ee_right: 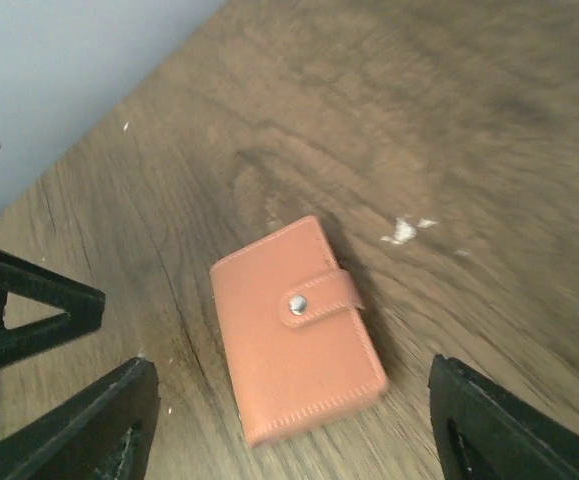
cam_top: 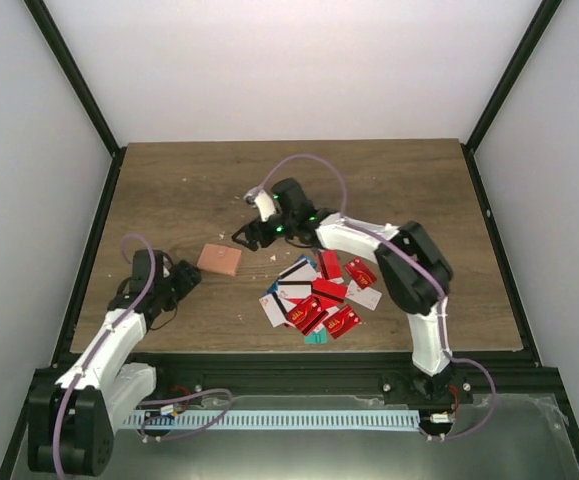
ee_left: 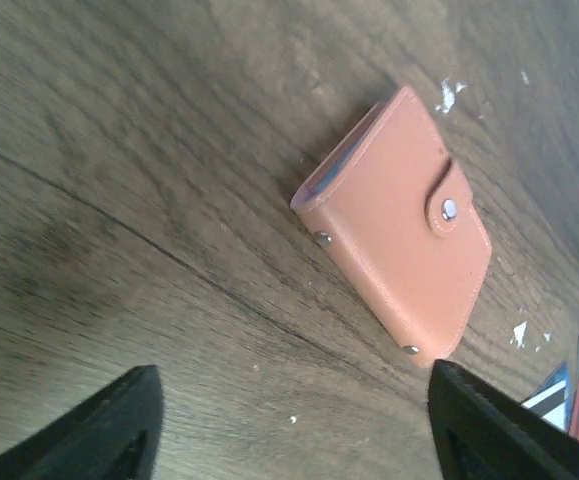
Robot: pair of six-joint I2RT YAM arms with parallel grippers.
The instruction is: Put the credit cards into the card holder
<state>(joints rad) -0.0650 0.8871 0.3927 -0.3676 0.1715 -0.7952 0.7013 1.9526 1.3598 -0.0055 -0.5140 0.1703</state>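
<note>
01 — left hand (cam_top: pixel 189 277): nearest piece, set low over the desk (cam_top: pixel 169 190) at its near left. Fingers are seen spread wide, with nothing held between them.

02 — credit cards (cam_top: pixel 319 298): a loose heap laid flat right of centre, close to the front edge. Mostly red, with some white, blue and teal; several are overlapped. Judged light, thin, stiff and slick. A card lying flush on the desk is expected to be hard to lift, so hold is best taken on an edge that is propped up by the card beneath it.

03 — card holder (cam_top: pixel 219 259): salmon-brown and squarish, laid flat on bare desk just left of the heap, between the two hands and touched by neither. It is kept shut by a tab (ee_right: pixel 329 297) fastened with a metal snap (ee_right: pixel 291 305). Judged light, soft-skinned yet fairly firm, and not fragile; it is likely to slide if pushed. It is best pinned down near the folded spine by one hand while the tab is lifted at its snapped end by the other.

04 — right hand (cam_top: pixel 251 238): just beyond the holder, reached across from the right arm. Fingers are seen spread wide and empty.

05 — white specks (ee_right: pixel 401 232): scattered on the desk past the holder
</note>
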